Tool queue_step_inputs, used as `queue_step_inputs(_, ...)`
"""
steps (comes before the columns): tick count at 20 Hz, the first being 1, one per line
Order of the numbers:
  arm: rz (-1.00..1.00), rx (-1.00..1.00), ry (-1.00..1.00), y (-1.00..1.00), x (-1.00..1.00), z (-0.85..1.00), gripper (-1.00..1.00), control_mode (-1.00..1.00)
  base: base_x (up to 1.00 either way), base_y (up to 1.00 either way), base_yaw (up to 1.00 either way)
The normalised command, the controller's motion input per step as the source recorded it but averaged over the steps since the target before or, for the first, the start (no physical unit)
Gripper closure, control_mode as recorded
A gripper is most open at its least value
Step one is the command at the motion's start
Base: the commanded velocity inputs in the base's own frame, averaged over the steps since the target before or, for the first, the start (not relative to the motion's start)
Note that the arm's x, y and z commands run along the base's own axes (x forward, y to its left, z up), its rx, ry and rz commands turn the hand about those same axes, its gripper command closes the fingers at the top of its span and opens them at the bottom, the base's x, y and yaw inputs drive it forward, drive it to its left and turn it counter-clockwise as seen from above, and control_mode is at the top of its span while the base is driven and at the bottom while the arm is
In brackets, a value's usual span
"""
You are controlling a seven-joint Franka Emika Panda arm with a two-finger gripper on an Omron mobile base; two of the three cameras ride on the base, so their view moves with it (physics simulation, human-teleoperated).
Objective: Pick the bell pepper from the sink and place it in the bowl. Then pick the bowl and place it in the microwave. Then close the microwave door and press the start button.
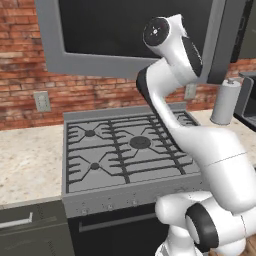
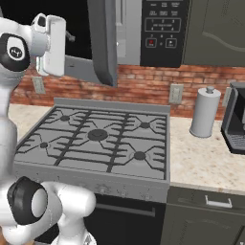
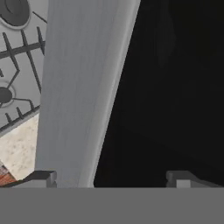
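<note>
While the white arm rises high over the gas stove, its hand presses close to the microwave door, which stands swung out over the cooktop; from the right base camera the door shows its broad front at an angle, jutting toward the viewer from the microwave, with the black keypad panel just to its right. Seen from the hand camera, the pincer has its two grey tips set wide apart, nothing between them, with the door's grey frame and dark window right in front. A grey cylindrical canister stands on the speckled table right of the stove, near a dark coffee machine. Wall outlets sit in the red brick backsplash.
</note>
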Motion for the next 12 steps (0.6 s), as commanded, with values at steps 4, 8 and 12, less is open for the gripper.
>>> queue_step_inputs(4,0.15,0.07,0.01,-0.28,0.29,0.01,-1.0,-1.0,0.0,0.0,0.0)
queue_step_inputs(8,0.18,0.06,0.01,-0.37,0.33,0.0,-1.0,-1.0,0.0,0.0,0.0)
queue_step_inputs(12,0.2,0.05,0.04,-0.45,0.53,0.0,-1.0,-1.0,0.0,0.0,0.0)
